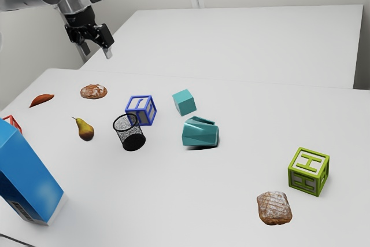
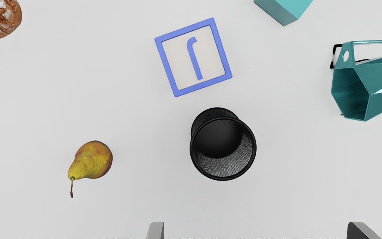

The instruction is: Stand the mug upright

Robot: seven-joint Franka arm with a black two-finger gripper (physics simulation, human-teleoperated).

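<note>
The open pincer (image 2: 257,229), 2 fingers apart, might topple the black cup (image 2: 222,146) near the sideways mug (image 1: 200,133) by approaching low.

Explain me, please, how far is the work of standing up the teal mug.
Nothing looks done: the mug lies on its side, its opening facing sideways. Nothing is in hand: the gripper has its fingers apart, away from the mug. Left, I judge: reach it, grasp it, turn it onto its base and let go.
</note>
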